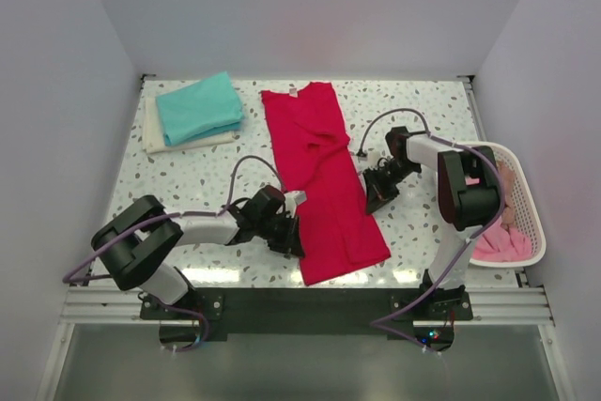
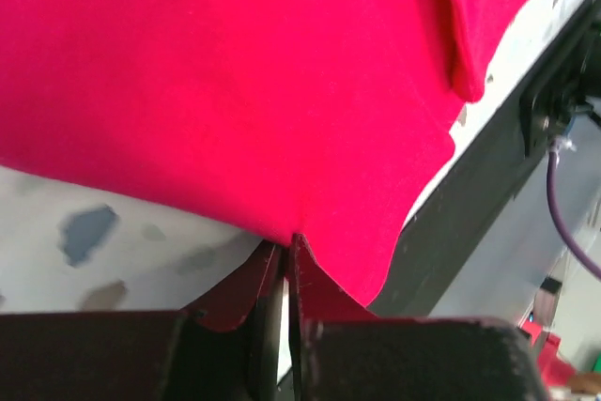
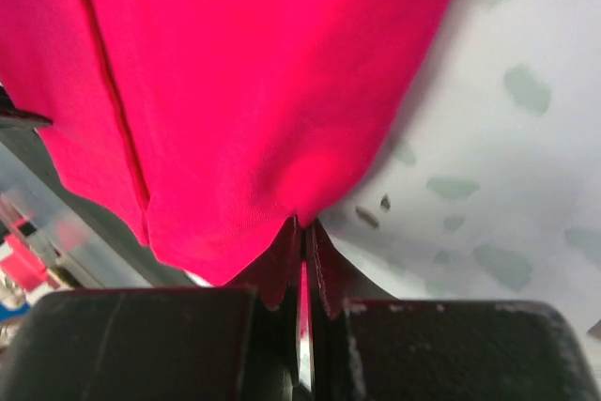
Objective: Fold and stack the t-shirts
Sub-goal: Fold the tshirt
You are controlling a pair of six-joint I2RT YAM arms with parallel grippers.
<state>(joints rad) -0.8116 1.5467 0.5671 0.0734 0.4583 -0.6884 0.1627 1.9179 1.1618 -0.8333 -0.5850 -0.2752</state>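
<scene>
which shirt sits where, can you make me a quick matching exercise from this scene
Things:
1. red t-shirt
2. teal t-shirt
3. cream t-shirt
4. pink t-shirts

Places:
A. in the white basket on the right
B. far left, on top
C. laid out in the middle
D. far left, underneath

Pairs: 1-C; 2-B; 3-D; 4-A

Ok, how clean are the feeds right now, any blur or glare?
Top view: sharp, evenly lit, mild glare along the table's near edge. Left wrist view: red shirt soft, left end effector dark and blurred close up. Right wrist view: right end effector likewise, table speckles smeared.
</scene>
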